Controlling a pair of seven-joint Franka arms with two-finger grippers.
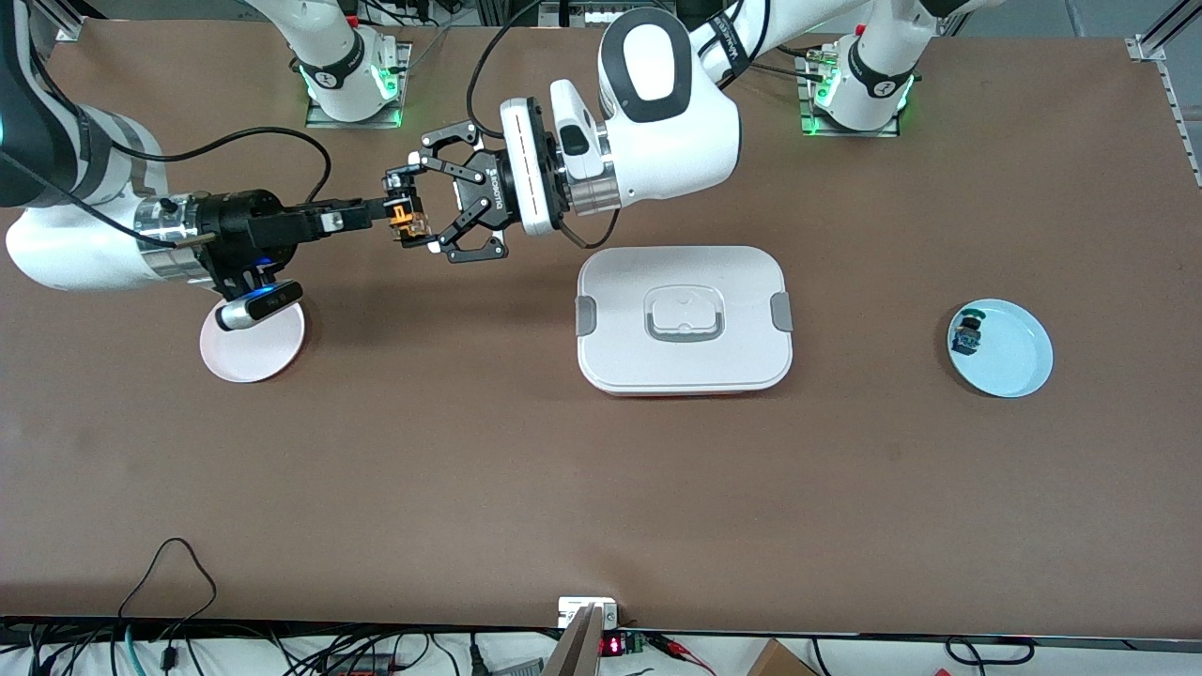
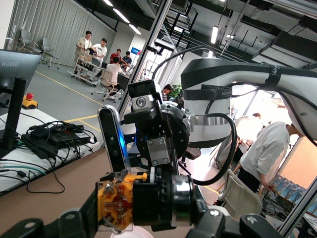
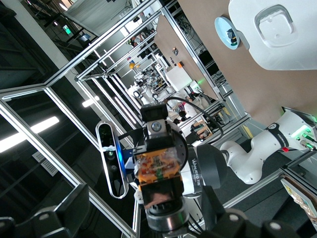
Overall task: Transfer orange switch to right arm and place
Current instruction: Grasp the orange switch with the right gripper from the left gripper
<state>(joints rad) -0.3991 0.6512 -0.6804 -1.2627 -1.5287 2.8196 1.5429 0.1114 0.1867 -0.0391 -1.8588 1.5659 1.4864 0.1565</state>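
Observation:
The orange switch (image 1: 410, 223), an orange block on a black body, hangs in the air between the two grippers, over the table toward the right arm's end. My left gripper (image 1: 406, 211), the open-linkage one, is shut on the switch end to end. The switch fills the left wrist view (image 2: 116, 201). My right gripper (image 1: 387, 208), with slim black fingers, reaches up to the switch from the right arm's end. In the right wrist view the switch (image 3: 157, 168) stands between the right fingers, which are spread clear of its sides.
A pink plate (image 1: 254, 361) lies under the right wrist. A white lidded box (image 1: 684, 319) sits mid-table. A blue plate (image 1: 1019, 361) toward the left arm's end holds a blue-green switch (image 1: 967, 335).

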